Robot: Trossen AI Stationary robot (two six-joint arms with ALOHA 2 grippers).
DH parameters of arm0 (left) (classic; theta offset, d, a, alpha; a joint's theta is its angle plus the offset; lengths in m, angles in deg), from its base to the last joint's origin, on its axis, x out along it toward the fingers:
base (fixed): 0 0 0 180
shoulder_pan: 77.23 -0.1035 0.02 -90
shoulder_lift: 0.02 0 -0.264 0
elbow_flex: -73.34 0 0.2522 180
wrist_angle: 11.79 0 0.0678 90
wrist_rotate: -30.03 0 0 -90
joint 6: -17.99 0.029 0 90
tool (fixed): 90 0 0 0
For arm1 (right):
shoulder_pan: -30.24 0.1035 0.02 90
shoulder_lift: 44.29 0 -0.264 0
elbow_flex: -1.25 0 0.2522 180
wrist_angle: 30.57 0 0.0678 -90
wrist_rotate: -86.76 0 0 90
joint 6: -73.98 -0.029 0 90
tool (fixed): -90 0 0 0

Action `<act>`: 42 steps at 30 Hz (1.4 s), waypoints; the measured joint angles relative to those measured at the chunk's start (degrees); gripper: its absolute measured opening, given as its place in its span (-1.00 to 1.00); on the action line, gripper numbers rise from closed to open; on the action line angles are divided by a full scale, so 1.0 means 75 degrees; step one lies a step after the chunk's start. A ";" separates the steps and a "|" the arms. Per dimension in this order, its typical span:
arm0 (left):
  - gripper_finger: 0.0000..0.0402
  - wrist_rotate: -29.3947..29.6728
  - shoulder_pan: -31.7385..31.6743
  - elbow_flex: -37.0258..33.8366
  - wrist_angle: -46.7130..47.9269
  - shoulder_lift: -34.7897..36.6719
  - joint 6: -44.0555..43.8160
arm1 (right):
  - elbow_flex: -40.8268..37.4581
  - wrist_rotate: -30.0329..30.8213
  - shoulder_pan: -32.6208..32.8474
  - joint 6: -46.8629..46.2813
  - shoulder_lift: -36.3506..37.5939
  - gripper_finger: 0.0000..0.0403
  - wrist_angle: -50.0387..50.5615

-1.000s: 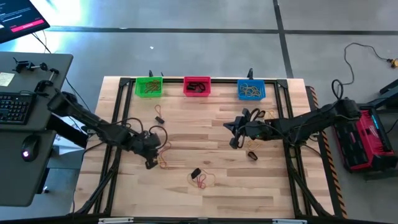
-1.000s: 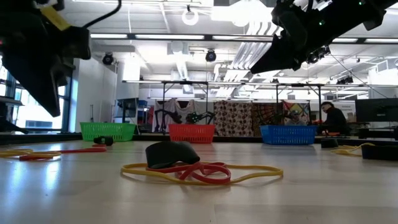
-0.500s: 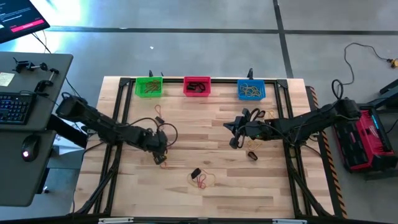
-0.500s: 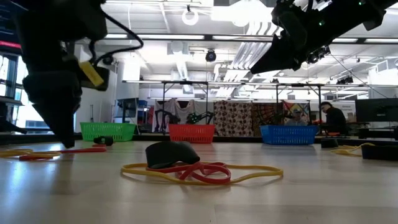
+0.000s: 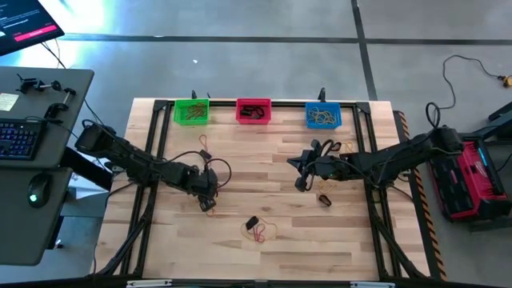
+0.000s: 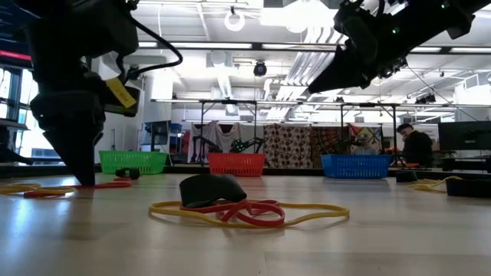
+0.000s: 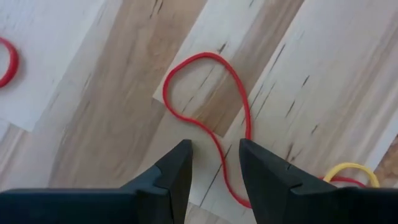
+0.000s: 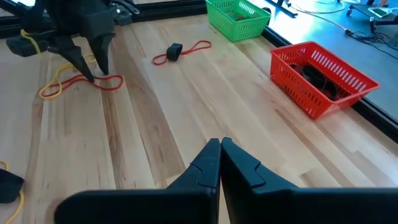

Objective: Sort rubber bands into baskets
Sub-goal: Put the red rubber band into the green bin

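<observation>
Along the wooden worktop's (image 5: 352,240) far edge we see bright green (image 5: 191,111), red-pink (image 5: 253,111) and blue plastic baskets (image 5: 323,117) partly filled; loose bands remain, our left gripper (image 7: 215,163) spread astride a thin red rubber band (image 7: 205,118), right gripper (image 8: 220,152) pressed together, idle

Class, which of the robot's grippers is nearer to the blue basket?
The right gripper: it sits below and just left of the blue basket in the high view, jaws shut. The left gripper is far across the table, over a red rubber band.
</observation>
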 joint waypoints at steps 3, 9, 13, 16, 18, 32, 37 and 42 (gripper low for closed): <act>-0.38 -0.0053 0.0000 0.0002 -0.0008 0.0000 0.0076 | 0.0000 -0.0142 -0.0001 -0.0008 -0.0171 -1.00 -0.0133; -0.38 -0.0419 0.0003 0.0015 -0.0039 0.0015 0.0275 | 0.0000 -0.0943 0.0000 0.0007 -0.0773 -1.00 -0.0930; -0.38 -0.0687 0.0004 0.0143 0.0052 0.0009 0.0256 | 0.0000 -0.1043 0.0000 0.0010 -0.1228 -1.00 -0.1336; -0.38 -0.0950 0.0015 0.0216 -0.0027 0.0009 0.0224 | 0.0000 -0.1045 0.0000 0.0010 -0.1509 -1.00 -0.1474; -0.38 -0.1004 0.0015 0.0221 -0.0020 0.0009 0.0051 | 0.0000 -0.1043 -0.0003 0.0012 -0.1647 -1.00 -0.1592; -0.39 -0.0651 0.0012 0.0094 -0.0032 0.0020 -0.0204 | 0.0000 -0.1081 -0.0003 0.0013 -0.1780 -1.00 -0.1680; -0.53 -0.0556 0.0015 0.0093 -0.0008 -0.0044 -0.0034 | 0.0000 -0.1083 -0.0002 0.0074 -0.1780 -1.00 -0.1678; -0.83 -0.0371 0.0020 0.0090 0.0074 -0.0067 0.0452 | 0.0000 -0.1086 0.0000 0.0074 -0.1780 -1.00 -0.1677</act>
